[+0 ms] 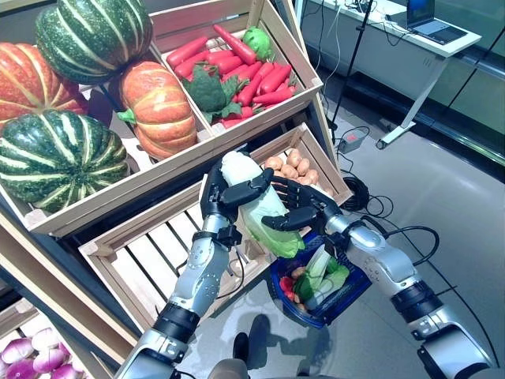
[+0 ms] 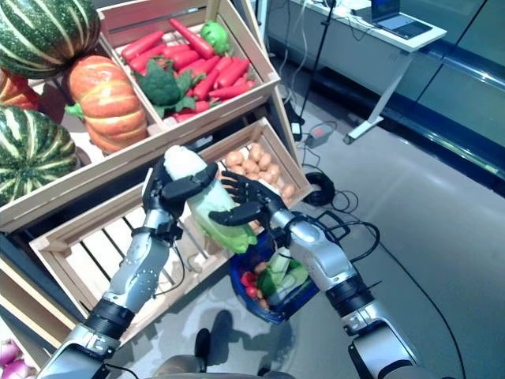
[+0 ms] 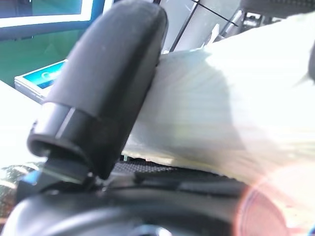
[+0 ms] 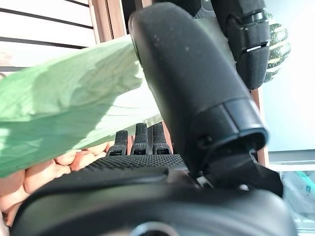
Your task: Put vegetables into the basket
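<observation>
A napa cabbage (image 1: pixel 272 230) with a white base and green leaves hangs upright between my two hands, in front of the lower crates. My left hand (image 1: pixel 223 197) is shut on its white upper end; its thumb (image 3: pixel 103 98) presses the pale ribs (image 3: pixel 221 108). My right hand (image 1: pixel 306 207) is open around the green leafy part, thumb (image 4: pixel 192 88) in front and fingers behind it. The blue basket (image 1: pixel 352 286) hangs below my right wrist, just under the cabbage's tip. It holds green and red vegetables.
A slatted empty crate (image 1: pixel 150 245) sits to the left, and a crate of potatoes (image 1: pixel 293 167) lies behind the hands. Above are pumpkins (image 1: pixel 158 106), carrots (image 1: pixel 252 75) and broccoli (image 1: pixel 209 91). Purple onions (image 1: pixel 28 355) lie low left. A desk (image 1: pixel 410 35) stands on the right.
</observation>
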Tool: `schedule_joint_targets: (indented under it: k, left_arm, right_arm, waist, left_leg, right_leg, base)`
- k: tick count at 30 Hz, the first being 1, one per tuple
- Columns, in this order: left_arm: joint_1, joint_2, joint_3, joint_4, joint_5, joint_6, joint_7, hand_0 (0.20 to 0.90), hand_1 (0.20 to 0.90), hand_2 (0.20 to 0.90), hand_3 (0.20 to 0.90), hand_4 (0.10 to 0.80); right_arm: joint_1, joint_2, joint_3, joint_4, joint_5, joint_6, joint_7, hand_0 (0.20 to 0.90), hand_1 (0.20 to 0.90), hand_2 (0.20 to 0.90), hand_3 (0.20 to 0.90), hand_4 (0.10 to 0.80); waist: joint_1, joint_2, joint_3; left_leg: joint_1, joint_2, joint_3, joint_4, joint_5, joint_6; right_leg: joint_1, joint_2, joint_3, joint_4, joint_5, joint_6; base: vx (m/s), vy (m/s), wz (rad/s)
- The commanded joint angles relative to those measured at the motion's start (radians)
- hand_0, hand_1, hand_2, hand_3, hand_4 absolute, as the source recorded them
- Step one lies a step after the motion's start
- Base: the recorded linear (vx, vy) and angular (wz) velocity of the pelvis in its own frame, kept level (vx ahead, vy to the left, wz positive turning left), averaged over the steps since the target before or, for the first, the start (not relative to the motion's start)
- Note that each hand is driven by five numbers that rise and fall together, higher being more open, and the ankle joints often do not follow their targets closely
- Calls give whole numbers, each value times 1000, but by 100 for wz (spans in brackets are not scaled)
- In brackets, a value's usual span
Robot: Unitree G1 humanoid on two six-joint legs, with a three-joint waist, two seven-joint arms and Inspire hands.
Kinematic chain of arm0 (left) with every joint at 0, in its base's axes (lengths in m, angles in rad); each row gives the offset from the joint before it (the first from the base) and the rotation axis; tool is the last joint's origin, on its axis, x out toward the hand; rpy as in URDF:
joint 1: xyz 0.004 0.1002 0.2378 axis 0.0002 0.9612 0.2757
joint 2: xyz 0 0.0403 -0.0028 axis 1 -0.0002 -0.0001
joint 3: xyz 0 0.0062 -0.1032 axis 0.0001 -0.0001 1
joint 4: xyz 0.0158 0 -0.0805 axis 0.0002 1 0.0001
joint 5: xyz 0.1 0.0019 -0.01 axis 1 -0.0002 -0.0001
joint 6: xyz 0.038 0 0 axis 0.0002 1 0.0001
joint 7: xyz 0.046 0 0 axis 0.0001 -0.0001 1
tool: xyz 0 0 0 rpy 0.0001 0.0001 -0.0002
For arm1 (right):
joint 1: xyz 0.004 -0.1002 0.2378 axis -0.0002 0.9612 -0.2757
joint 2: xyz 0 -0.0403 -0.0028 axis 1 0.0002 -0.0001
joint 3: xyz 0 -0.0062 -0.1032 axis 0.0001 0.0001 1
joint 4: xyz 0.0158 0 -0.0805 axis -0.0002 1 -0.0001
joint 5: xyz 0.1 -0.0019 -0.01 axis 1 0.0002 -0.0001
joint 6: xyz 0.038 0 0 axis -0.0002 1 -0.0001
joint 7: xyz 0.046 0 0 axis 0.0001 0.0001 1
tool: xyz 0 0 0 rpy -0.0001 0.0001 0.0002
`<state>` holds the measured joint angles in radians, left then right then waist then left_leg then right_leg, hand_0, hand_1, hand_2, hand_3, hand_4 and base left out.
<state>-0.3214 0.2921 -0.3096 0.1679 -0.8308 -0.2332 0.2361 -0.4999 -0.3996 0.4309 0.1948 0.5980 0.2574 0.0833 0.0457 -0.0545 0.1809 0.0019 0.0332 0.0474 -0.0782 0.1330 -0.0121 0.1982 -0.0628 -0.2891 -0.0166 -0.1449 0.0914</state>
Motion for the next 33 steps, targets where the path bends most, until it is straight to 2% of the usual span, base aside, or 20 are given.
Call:
schedule_joint_targets:
  k: [1, 7, 13, 17, 18, 19, 20, 24, 33]
  left_arm:
    - [-123, -79, -83, -175, -92, -94, -134, 300, 300, 300, 300, 400]
    - [-137, -101, -110, -188, -150, -41, -195, 300, 300, 300, 300, 400]
    - [-153, -91, -118, -228, -151, -21, -237, 300, 300, 300, 300, 400]
    - [-189, -96, -126, -244, -146, -27, -217, 300, 300, 300, 300, 400]
    - [-196, -98, -127, -244, -146, -27, -212, 300, 300, 300, 300, 400]
    - [-202, -100, -128, -244, -144, -27, -209, 300, 300, 300, 300, 400]
    - [-208, -106, -127, -246, -135, -26, -206, 300, 300, 300, 300, 400]
    - [-218, -111, -115, -262, -113, -17, -207, 300, 300, 300, 300, 400]
    - [-222, -102, -110, -282, -81, -26, -211, 300, 300, 300, 300, 400]
  right_arm:
    - [-117, 98, 30, 63, 98, -86, -40, 900, 900, 900, 900, 800]
    - [-154, 138, 41, 172, 130, -60, -47, 900, 900, 900, 900, 800]
    - [-207, 96, 111, 271, -102, 40, 0, 900, 900, 900, 900, 800]
    - [-261, 99, 148, 327, -92, 60, -32, 900, 900, 900, 900, 800]
    - [-268, 108, 150, 338, -89, 60, -40, 764, 764, 764, 764, 709]
    - [-273, 115, 151, 346, -85, 58, -45, 571, 571, 571, 571, 580]
    - [-280, 128, 152, 362, -72, 49, -58, 300, 300, 300, 300, 400]
    - [-275, 158, 135, 384, -71, 34, -76, 300, 300, 300, 300, 400]
    - [-259, 148, 118, 354, -88, 20, -112, 300, 300, 300, 300, 400]
  waist:
    - [31, 0, -116]
    - [48, 3, -121]
    - [61, 3, -128]
    - [66, 3, -123]
    - [68, 4, -122]
    - [69, 4, -122]
    - [71, 5, -121]
    - [75, 10, -121]
    - [73, 12, -114]
  left_leg:
    - [49, 30, -37, -9, -67, -40]
    - [51, 26, -54, -9, -67, -42]
    - [47, 24, -68, -9, -64, -44]
    - [48, 23, -76, -9, -62, -44]
    - [48, 23, -78, -9, -62, -44]
    - [48, 22, -80, -9, -62, -43]
    - [48, 22, -81, -9, -62, -44]
    - [46, 21, -87, -9, -60, -44]
    - [45, 18, -92, -9, -59, -44]
  right_leg:
    - [-73, -31, 17, -28, 166, -38]
    - [-60, -35, 5, -34, 167, -39]
    - [-59, -39, 1, -35, 167, -39]
    - [-59, -40, -1, -28, 165, -41]
    - [-59, -40, -2, -27, 164, -42]
    - [-59, -40, -2, -27, 164, -43]
    - [-57, -39, -3, -28, 164, -43]
    - [-54, -39, -3, -32, 164, -45]
    - [-54, -39, -2, -35, 165, -44]
  base:
    - [-25, -37, 16]
    - [-7, -20, 15]
    - [-15, -7, 13]
    - [-9, -5, 4]
    - [0, 0, 0]
    - [0, 0, 0]
    - [0, 0, 0]
    - [0, 0, 0]
    - [-9, 2, 3]
